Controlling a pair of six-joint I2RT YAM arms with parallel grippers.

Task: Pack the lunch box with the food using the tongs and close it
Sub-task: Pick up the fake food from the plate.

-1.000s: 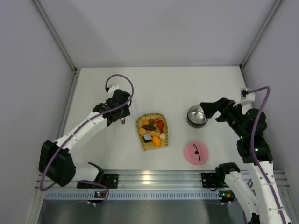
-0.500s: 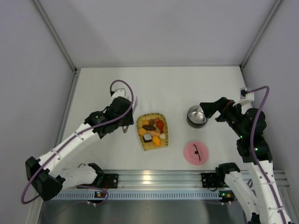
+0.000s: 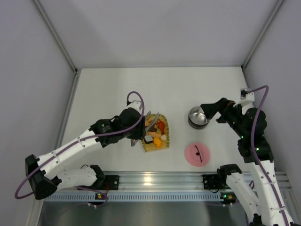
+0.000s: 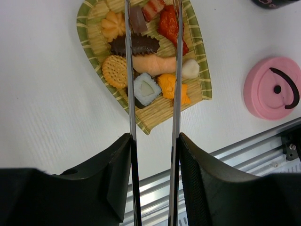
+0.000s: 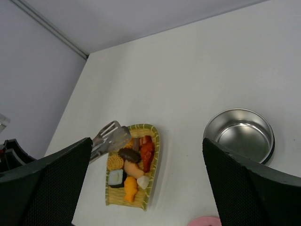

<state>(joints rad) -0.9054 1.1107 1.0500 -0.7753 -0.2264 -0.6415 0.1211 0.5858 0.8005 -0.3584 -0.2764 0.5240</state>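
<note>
The left arm has swung right, bringing the left gripper (image 4: 154, 140), clamped narrowly on the long silvery V-shaped tongs (image 4: 177, 94), over the yellow woven tray (image 4: 153, 113) of small toy food pieces (image 4: 150, 63). The right gripper (image 3: 210, 112) gapes wide just beside the round shiny steel lunch box (image 3: 198, 117); its pink disc lid (image 3: 197, 154) lies nearby.

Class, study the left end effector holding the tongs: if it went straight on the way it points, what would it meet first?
The left end effector points at the tray; its tongs would likely touch the food there first, though their height above it is unclear.
</note>
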